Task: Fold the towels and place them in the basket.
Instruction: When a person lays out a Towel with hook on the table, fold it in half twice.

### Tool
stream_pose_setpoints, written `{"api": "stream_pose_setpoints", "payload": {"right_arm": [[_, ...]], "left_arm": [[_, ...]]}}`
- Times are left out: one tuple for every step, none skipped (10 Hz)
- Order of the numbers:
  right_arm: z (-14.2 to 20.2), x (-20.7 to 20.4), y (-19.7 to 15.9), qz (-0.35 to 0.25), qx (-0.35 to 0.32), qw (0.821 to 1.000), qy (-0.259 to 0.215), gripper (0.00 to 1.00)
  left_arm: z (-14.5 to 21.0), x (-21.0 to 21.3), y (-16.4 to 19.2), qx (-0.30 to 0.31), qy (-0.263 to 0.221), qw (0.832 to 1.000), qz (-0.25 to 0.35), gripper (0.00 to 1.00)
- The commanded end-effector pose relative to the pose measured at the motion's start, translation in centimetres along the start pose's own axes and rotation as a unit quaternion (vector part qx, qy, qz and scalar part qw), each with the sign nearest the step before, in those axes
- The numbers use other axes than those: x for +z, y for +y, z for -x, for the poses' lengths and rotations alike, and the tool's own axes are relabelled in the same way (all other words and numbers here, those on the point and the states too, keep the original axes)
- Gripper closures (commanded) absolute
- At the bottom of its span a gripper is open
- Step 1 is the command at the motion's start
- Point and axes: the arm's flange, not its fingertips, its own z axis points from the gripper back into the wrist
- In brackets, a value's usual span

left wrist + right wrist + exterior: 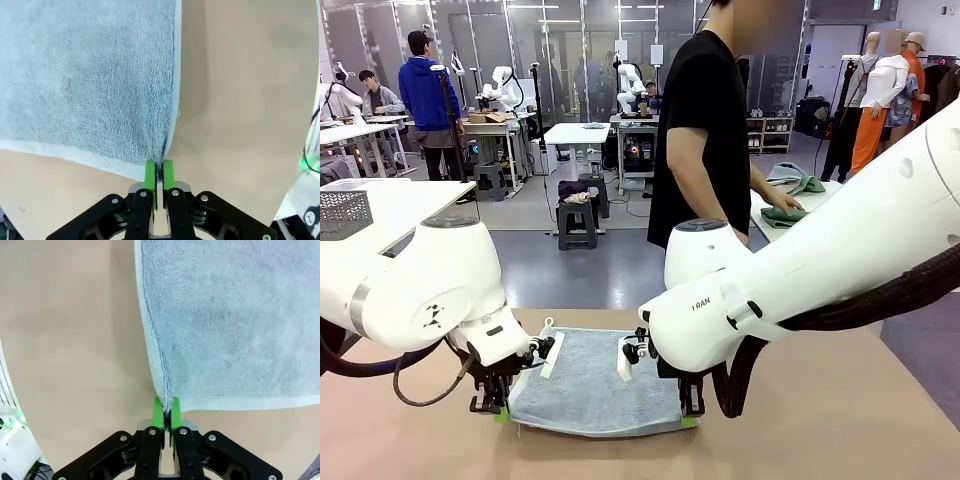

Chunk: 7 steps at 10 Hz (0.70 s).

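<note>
A light blue-grey towel (pixel 590 385) lies spread on the brown table (pixel 840 430), in front of both arms. My left gripper (pixel 500 410) is shut on the towel's near left corner (pixel 159 162). Its green pads (pixel 149 172) pinch the terry edge. On the other side, my right gripper (pixel 690 415) is shut on the near right corner (pixel 165 395), the cloth (pixel 235 315) stretching away from its pads (pixel 158 410). The front edge between the two grippers sits slightly raised off the table. A person at the far side has a hand on a mint green towel (pixel 783 213). The basket is at the far left.
The person in black (pixel 705 120) stands beyond the table's far edge, leaning toward a side table (pixel 765 225) at the right with folded cloths. A pale grey mesh basket (pixel 344 213) sits on a white table at the far left. Bare brown tabletop flanks the towel.
</note>
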Motion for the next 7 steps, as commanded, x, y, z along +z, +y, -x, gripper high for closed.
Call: {"api": "stream_pose_setpoints", "payload": {"right_arm": [[0.6, 0.5, -1.5, 0.007, 0.008, 1.000, 0.011, 0.93], [0.9, 0.4, -3.0, 0.009, 0.005, 1.000, 0.012, 0.93], [0.8, 0.7, -4.1, 0.014, 0.008, 1.000, 0.014, 0.93], [0.4, 1.4, -5.4, 0.020, 0.008, 1.000, 0.021, 0.93], [0.3, 2.0, -6.8, 0.021, 0.006, 0.999, 0.025, 0.93], [0.3, 2.3, -8.1, 0.020, 0.005, 1.000, 0.021, 0.93], [0.4, 2.3, -9.5, 0.019, 0.002, 1.000, 0.018, 0.93]], "left_arm": [[0.6, 1.1, 1.0, -0.004, 0.000, 1.000, 0.000, 0.93], [1.1, 0.9, 2.4, -0.013, -0.009, 1.000, -0.003, 0.93], [1.1, 1.3, 3.8, -0.022, -0.011, 1.000, -0.009, 0.93], [0.7, 2.2, 5.8, -0.023, -0.005, 1.000, -0.014, 0.93], [0.4, 2.7, 7.7, -0.022, 0.002, 1.000, -0.014, 0.93], [0.2, 3.0, 9.6, -0.021, 0.005, 1.000, -0.010, 0.93], [0.1, 3.0, 11.6, -0.020, 0.008, 1.000, -0.007, 0.93]]}}
